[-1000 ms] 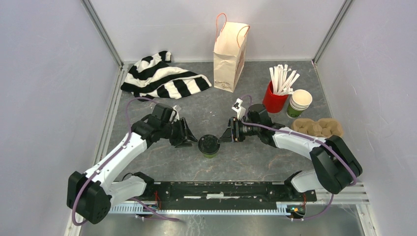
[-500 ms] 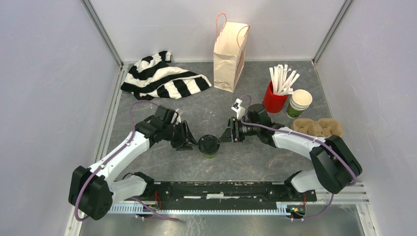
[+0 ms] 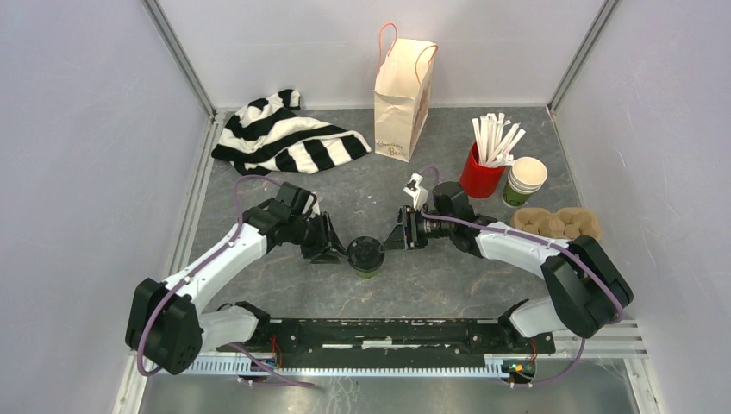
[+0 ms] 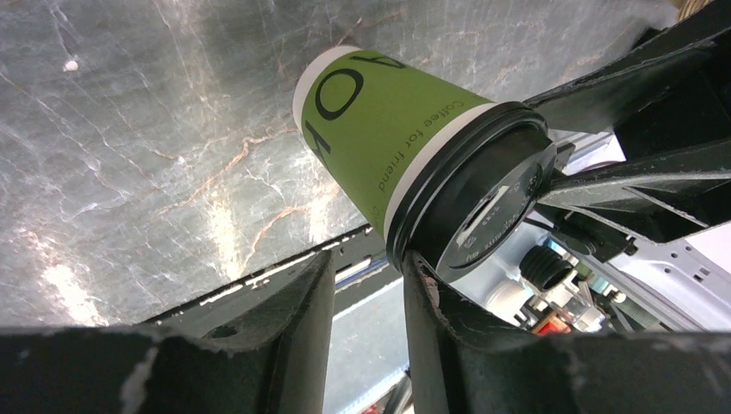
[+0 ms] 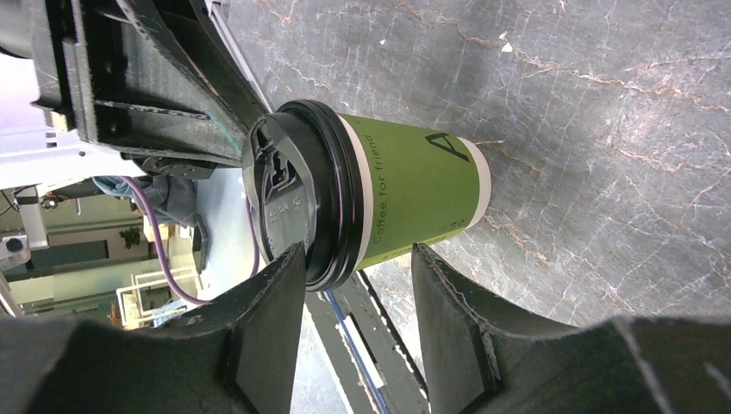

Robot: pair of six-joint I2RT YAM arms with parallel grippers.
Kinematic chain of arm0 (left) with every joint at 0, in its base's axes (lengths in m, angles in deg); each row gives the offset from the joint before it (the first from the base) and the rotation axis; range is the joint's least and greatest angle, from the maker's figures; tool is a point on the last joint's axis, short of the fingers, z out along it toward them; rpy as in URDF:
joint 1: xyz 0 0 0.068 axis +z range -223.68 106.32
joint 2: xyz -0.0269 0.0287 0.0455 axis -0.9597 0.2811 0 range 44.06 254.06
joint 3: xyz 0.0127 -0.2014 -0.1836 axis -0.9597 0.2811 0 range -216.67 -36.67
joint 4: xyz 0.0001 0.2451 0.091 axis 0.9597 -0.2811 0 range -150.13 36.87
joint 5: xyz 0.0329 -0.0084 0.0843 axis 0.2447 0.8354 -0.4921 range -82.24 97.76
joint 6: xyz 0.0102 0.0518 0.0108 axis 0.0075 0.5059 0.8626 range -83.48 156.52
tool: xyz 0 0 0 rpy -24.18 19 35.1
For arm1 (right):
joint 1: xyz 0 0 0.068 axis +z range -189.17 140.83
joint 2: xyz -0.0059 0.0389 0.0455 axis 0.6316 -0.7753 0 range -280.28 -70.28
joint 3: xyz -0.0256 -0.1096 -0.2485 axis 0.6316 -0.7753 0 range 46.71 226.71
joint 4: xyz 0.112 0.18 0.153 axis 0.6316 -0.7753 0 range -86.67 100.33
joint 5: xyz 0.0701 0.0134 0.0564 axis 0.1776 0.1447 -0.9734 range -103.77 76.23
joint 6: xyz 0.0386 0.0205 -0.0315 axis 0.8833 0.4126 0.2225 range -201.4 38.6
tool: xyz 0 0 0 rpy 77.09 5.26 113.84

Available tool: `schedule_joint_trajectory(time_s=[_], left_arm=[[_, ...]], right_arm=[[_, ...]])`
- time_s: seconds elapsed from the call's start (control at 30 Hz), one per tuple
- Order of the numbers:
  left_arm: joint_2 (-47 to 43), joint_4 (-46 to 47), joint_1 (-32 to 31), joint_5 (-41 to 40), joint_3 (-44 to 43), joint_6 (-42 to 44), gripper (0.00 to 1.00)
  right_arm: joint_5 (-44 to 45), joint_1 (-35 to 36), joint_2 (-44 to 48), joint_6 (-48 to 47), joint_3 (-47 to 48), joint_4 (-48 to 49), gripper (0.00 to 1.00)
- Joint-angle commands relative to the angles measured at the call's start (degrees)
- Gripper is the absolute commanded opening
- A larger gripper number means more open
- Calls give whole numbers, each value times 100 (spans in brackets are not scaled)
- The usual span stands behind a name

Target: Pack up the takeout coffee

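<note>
One takeout coffee cup (image 3: 367, 257), green with a black lid, stands upright on the table between my two grippers. It also shows in the left wrist view (image 4: 392, 129) and the right wrist view (image 5: 414, 185). A second lidded cup is not in view. My left gripper (image 3: 337, 251) is just left of the cup, its jaws a narrow gap apart and empty (image 4: 369, 259); one fingertip (image 4: 427, 285) touches the lid's rim. My right gripper (image 3: 396, 241) is just right of the cup, open and empty (image 5: 358, 254), with one fingertip (image 5: 284, 276) at the lid's edge.
A paper bag (image 3: 402, 82) with orange handles stands at the back centre. A striped cloth (image 3: 289, 138) lies at the back left. A red cup of white sticks (image 3: 481, 175), stacked lidless cups (image 3: 524, 181) and a cardboard cup carrier (image 3: 556, 224) are at the right.
My left gripper has moved down, against the cup's lid. The right gripper and the cup have hardly moved.
</note>
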Motion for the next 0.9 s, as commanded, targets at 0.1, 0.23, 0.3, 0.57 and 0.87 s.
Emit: schedule_joint_trajectory(time_s=[0.1, 0.23, 0.3, 0.57, 0.87], left_arm=[[219, -655, 2, -1282, 528, 289, 41], [487, -312, 2, -1180, 901, 294, 41], [506, -255, -4, -1147, 732, 322, 41], [-364, -295, 0, -694, -292, 315, 57], [-721, -443, 2, -928, -689, 188, 65]], right_arm=[[628, 39, -82, -307, -269, -456, 53], [680, -50, -113, -330, -557, -328, 53], [672, -79, -168, -373, -621, -336, 53], [244, 2, 85, -471, 88, -765, 56], [523, 221, 283, -1090, 1320, -2041, 79]])
